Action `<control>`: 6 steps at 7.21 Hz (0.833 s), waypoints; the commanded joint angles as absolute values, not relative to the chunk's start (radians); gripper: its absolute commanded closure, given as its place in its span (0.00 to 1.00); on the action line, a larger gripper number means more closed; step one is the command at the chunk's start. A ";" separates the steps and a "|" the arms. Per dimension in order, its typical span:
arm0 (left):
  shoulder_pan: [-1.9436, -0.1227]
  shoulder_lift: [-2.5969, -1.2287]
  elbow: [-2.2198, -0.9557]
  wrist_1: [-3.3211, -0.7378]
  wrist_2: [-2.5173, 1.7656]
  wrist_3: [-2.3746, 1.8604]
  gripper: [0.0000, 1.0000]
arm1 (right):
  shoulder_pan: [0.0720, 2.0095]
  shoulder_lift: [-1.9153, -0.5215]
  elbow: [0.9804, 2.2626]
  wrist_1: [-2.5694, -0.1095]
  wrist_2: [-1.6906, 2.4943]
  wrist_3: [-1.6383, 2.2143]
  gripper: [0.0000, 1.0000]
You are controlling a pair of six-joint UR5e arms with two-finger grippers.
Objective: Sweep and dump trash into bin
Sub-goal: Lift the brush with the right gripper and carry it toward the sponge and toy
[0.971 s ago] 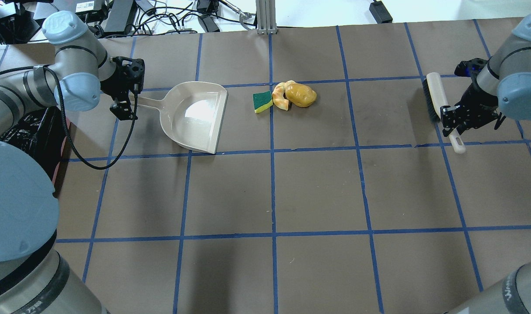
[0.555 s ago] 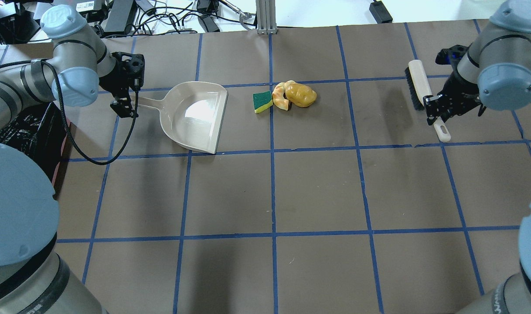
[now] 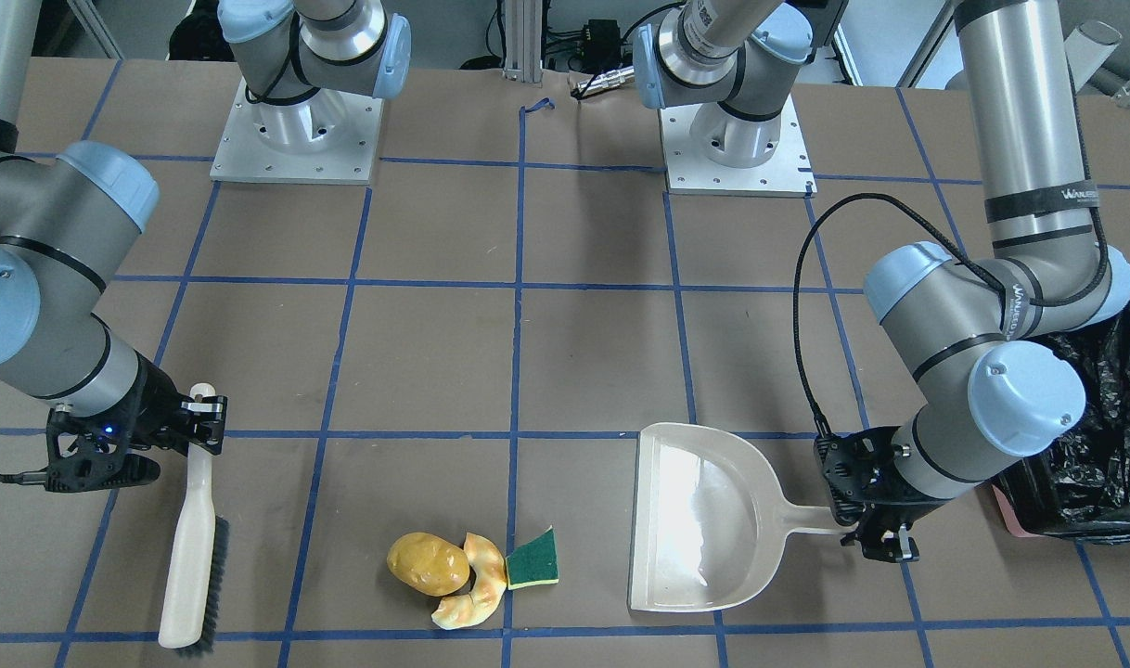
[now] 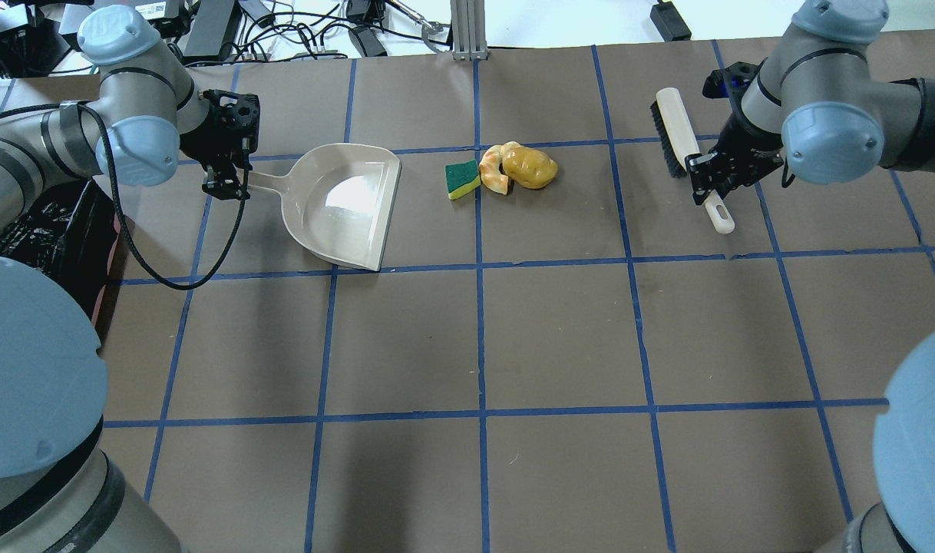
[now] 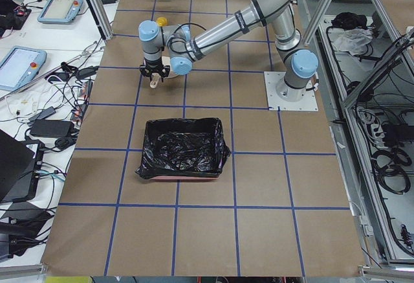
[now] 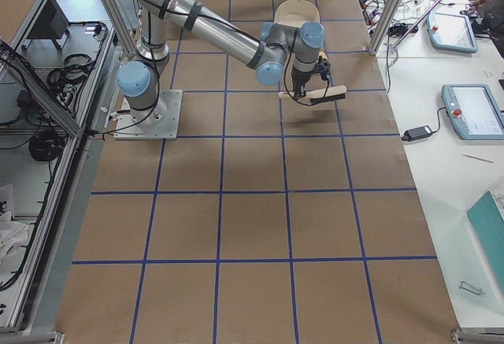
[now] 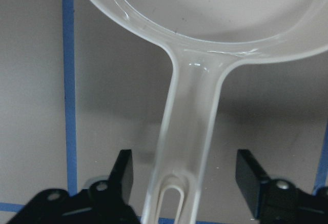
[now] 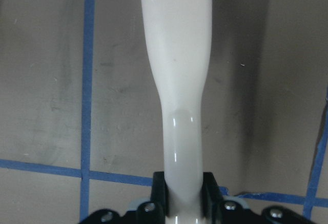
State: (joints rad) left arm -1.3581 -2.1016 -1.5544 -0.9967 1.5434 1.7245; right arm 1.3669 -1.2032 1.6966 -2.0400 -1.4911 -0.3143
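Left pincer [image 7: 185,179] is open: fingers [image 7: 123,172] spread wide on either side of the beige dustpan [image 4: 345,203] handle, a gap showing on both sides, no contact visible. The dustpan lies flat on the worktop [image 4: 560,338], mouth facing right toward the trash.

Right pincer [image 8: 184,193] is clamped on the white handle of the brush [image 4: 678,134], pads tight against both sides. Brush head points to the far side, bristles facing left. Its shadow falls offset on the worktop, so it looks lifted.

Trash sits in one touching cluster on the far half of the worktop, between the two pincers:
- sponge wedge [image 4: 462,179] is leftmost, near the dustpan mouth with a clear gap
- peel piece [image 4: 494,170] is in the middle, curled against the lump
- potato-like lump [image 4: 529,167] is rightmost

The cluster is well apart from the right pincer and brush, and closer to the dustpan than to the brush. The whole pan lies between the left pincer and the trash.

Bin [image 5: 184,148], lined with a black bag, stands at the worktop's left end. It is left of the left pincer and well apart from the trash. The left arm partly hides it in the overhead view.
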 commanded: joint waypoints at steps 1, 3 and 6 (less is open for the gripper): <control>-1.359 -2.099 -1.554 -0.989 1.549 1.735 0.89 | 1.396 -1.203 1.692 -2.019 -1.485 -0.308 1.00; -1.361 -2.092 -1.554 -0.991 1.551 1.747 0.92 | 1.480 -1.184 1.675 -2.034 -1.488 -0.243 1.00; -1.362 -2.080 -1.559 -1.002 1.621 1.825 0.99 | 1.547 -1.157 1.629 -2.026 -1.503 -0.044 1.00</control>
